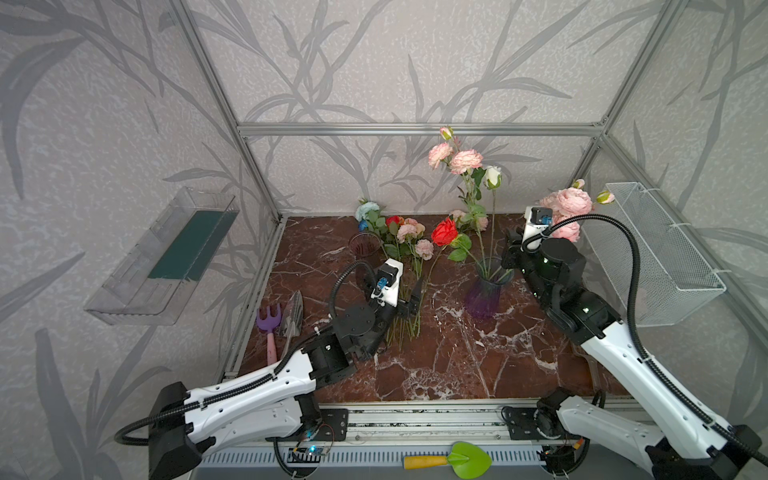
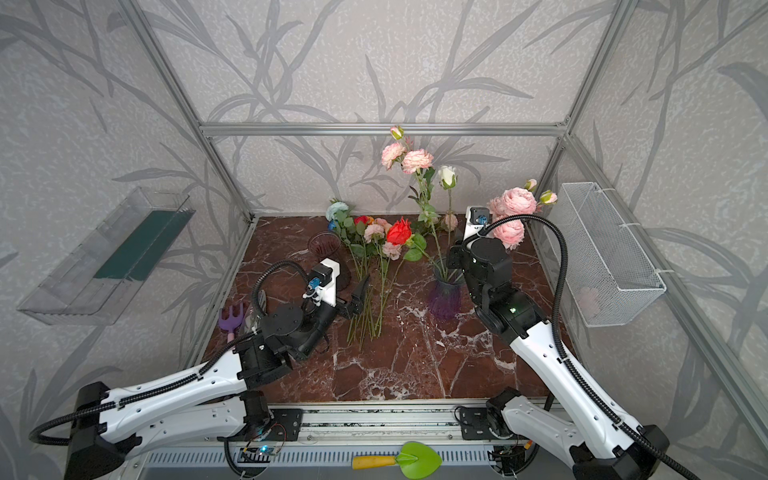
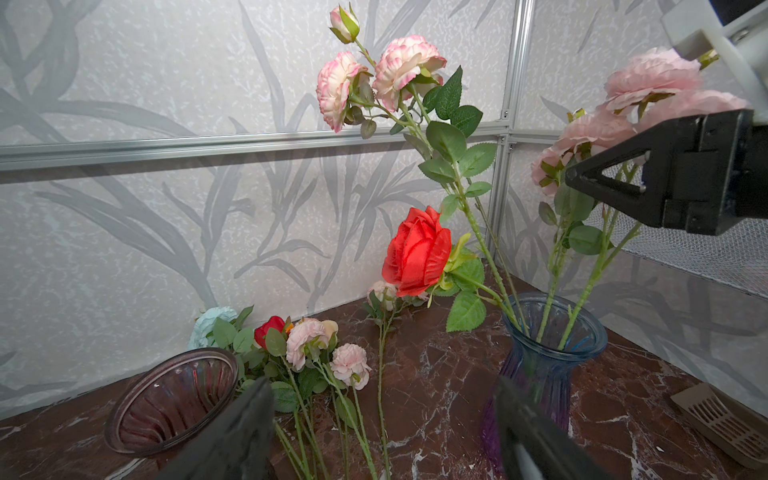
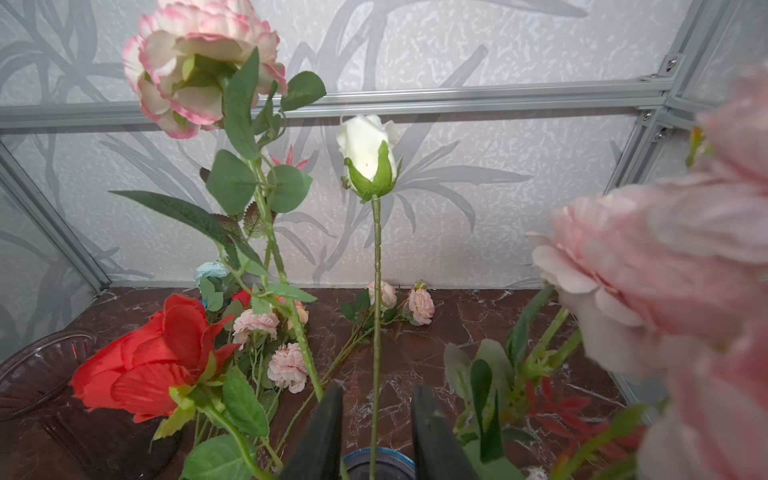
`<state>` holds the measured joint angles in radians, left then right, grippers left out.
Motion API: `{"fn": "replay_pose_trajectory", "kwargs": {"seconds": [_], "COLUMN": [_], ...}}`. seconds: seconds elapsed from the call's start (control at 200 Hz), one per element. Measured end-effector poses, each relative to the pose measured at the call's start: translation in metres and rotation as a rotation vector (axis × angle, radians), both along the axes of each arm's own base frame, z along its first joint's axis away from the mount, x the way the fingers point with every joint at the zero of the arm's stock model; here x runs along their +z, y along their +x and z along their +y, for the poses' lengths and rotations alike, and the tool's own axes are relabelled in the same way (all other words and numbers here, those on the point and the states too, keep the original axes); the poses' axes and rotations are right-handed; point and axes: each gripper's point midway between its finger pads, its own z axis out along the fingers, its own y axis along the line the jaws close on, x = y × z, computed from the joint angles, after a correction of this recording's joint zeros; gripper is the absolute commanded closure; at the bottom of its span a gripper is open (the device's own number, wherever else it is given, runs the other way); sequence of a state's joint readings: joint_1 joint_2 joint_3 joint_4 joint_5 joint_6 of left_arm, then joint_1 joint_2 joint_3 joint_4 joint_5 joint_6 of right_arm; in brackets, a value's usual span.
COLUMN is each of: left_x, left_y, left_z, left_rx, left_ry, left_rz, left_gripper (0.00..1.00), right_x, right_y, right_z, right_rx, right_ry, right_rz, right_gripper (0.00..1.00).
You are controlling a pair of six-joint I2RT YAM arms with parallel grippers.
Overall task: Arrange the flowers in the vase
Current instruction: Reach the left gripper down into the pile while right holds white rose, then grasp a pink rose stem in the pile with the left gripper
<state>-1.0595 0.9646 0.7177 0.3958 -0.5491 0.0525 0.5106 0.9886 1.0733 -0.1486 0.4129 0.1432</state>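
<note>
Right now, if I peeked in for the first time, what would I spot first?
Probably the tall pink flowers and white rose standing in the purple vase right of the middle, with a bright red rose leaning out leftward. Then the bunch of flowers lying flat on the dark marble table, left of the vase.

The left arm (image 1: 257, 386) and right arm (image 1: 623, 365) have white shells, black joints. A black ribbed cable (image 1: 590, 216) reaches each white camera mount (image 1: 392, 286).
</note>
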Motion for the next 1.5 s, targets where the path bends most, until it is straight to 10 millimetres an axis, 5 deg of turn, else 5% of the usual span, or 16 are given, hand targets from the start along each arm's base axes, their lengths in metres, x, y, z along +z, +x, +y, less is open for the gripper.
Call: {"fn": "replay_pose_trajectory", "kwargs": {"seconds": [0.405,0.605,0.88,1.155,1.499], "left_x": [-0.024,-0.045,-0.119,-0.221,-0.269], "left_y": [0.019,0.054,0.099,0.095,0.100], "left_z": [-0.003,0.004,-0.007,-0.027,-0.056], "left_rx": [0.064,0.111,0.137,0.107,0.040], "left_ry": [0.038,0.012,0.000,0.023,0.050], "left_rz": [0.123,0.260,0.562,0.895,1.101], "left_gripper": [0.21,0.25,0.43,0.40,0.51], "right_x": [0.033,0.047,0.039,0.026,0.016], "right_y": [-0.038,-0.055,-0.064,-0.064,-0.070], "right_z": [0.022,0.027,0.025,0.025,0.019], "right_rx": [0.181,0.249,0.270,0.268,0.258], "right_ry": [0.064,0.098,0.116,0.103,0.103], "right_rz": [-0.080,-0.117,-0.113,-0.091,-0.094], "right_gripper": [0.70,0.70,0.70,0.69,0.68]}}
